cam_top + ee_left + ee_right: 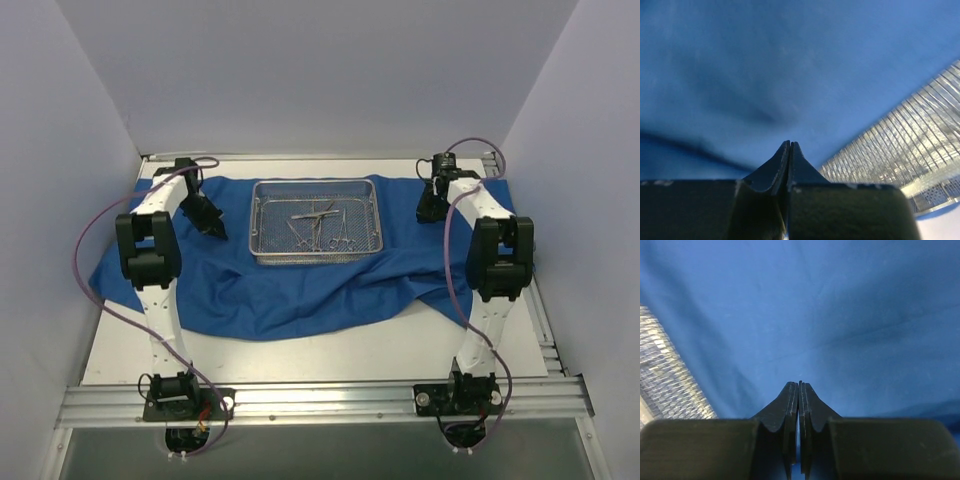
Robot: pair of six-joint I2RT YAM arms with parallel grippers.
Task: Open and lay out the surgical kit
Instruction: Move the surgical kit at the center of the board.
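Observation:
The surgical kit lies opened out: its royal-blue cloth wrap (pixel 300 290) is spread over the table. On it stands the silver wire-mesh tray (pixel 262 222), with several thin steel ring-handled instruments (pixel 318 228) inside. My left gripper (pixel 213 228) hangs low over the cloth just left of the tray, jaws pressed together (pixel 790 142). The tray's mesh wall (pixel 910 145) shows to its right. My right gripper (pixel 428 208) is over the cloth (pixel 840 315) just right of the tray (pixel 665 385), also shut (pixel 799 383). Nothing shows between either pair of fingers.
White walls close in the left, back and right. An aluminium rail (pixel 320 400) carrying both arm bases runs along the near edge, and another rail (pixel 545 320) runs along the right side. A strip of bare white table (pixel 330 355) lies between cloth and bases.

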